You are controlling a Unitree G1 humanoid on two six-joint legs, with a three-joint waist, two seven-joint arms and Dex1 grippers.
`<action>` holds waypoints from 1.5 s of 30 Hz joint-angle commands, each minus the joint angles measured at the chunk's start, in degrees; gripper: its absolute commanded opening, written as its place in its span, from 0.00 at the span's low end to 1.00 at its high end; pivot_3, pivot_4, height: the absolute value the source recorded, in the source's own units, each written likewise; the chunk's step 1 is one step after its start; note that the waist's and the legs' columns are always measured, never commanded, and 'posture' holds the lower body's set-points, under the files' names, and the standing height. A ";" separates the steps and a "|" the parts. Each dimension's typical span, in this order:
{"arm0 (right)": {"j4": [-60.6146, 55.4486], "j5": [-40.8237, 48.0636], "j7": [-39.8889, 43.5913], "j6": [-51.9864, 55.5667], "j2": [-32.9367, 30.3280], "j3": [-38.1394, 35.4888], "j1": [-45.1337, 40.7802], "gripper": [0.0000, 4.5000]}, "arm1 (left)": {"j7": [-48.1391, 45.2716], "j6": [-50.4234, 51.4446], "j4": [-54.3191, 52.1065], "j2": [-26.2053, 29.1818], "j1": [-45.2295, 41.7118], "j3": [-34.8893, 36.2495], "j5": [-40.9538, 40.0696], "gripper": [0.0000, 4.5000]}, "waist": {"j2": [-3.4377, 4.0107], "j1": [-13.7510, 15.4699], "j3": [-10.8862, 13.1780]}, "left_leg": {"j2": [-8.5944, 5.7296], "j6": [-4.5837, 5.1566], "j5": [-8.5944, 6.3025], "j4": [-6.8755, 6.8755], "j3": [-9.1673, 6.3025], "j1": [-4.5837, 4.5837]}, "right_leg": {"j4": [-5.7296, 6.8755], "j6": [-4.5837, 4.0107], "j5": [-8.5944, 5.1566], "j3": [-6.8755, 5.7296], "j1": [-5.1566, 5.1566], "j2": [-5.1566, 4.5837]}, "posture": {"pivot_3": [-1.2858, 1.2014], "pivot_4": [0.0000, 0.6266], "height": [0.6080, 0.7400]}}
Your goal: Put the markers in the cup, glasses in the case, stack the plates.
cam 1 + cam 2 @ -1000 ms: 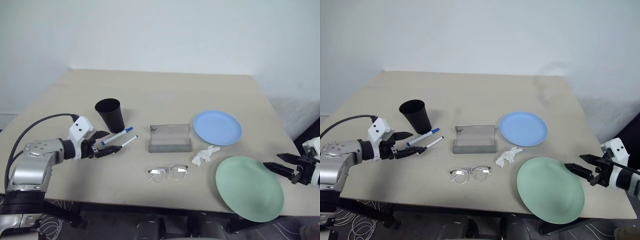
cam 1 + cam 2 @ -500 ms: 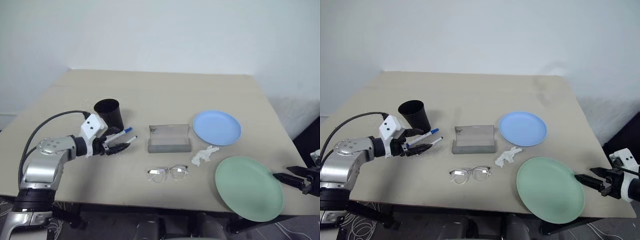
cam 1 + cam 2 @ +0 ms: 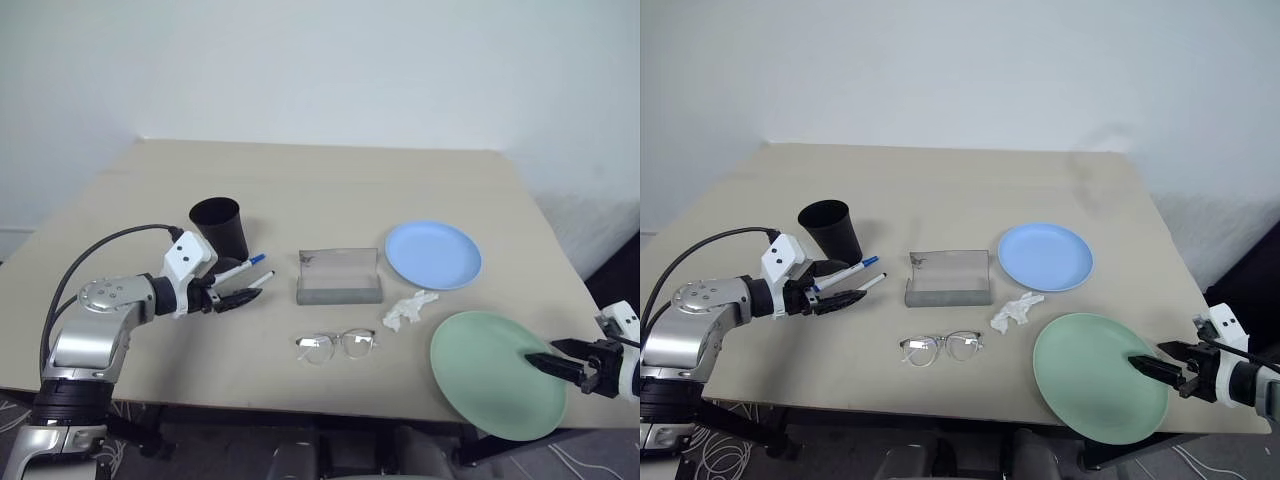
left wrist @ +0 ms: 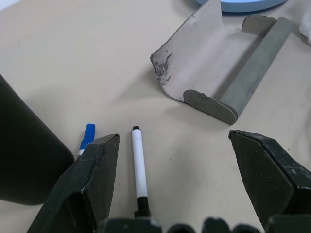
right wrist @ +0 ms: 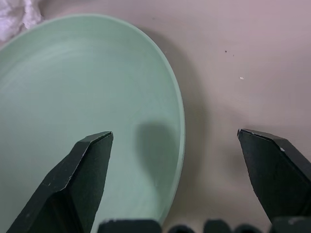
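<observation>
Black-capped white marker [image 4: 139,171] lies near the matte black cup [image 3: 221,228], so the left gripper [image 3: 228,288] straddles it, jaws spread; right gripper [image 3: 1152,362], also wide, brackets the mint green plate [image 3: 497,375] rim for lifting

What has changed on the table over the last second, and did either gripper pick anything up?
The left gripper moved in toward the markers and now stands open around the black-capped marker, not gripping it. The right gripper drew back toward the table edge, then came over the green plate's rim, open. Nothing was picked up. Cup, case, glasses, tissue and blue plate stayed put.
</observation>
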 commanded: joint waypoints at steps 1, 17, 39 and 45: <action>1.22 -1.23 -0.42 -1.99 -0.41 0.46 -2.55 0.78 | 0.84 -1.08 -1.24 -0.05 -0.29 1.08 -0.19 0.85 | 0.00 -0.02 0.00 | 0.00 0.00 0.00 0.00 0.01 0.00 | 0.01 0.00 0.00 0.00 -0.01 0.00 | 0.52 0.00 0.94; 5.50 -0.67 2.01 -1.09 -1.37 2.00 -10.14 0.01 | 3.20 -1.88 -2.45 -1.53 1.86 1.11 -0.38 0.85 | 0.02 -0.01 0.00 | -0.02 0.01 0.00 0.08 0.05 0.00 | 0.00 0.00 0.00 -0.05 -0.01 -0.01 | 0.52 0.00 0.94; 26.09 -4.46 -31.74 2.89 19.33 2.87 -51.23 0.01 | 5.60 -1.84 -1.90 -4.12 -0.06 0.69 -0.28 0.85 | 0.06 -0.32 -0.02 | -0.09 -0.02 0.01 0.11 0.06 0.07 | 0.18 -0.02 0.02 -0.25 -0.26 0.05 | 0.52 0.00 0.94; 35.51 -9.37 -34.46 -4.58 22.99 6.00 -55.89 0.01 | 6.56 -1.32 -2.89 -4.73 -0.02 0.89 -0.60 0.85 | 0.07 -0.38 -0.05 | -0.41 -0.26 0.15 0.03 0.14 0.08 | 0.54 -0.02 0.13 0.22 -0.44 0.07 | 0.52 0.00 0.94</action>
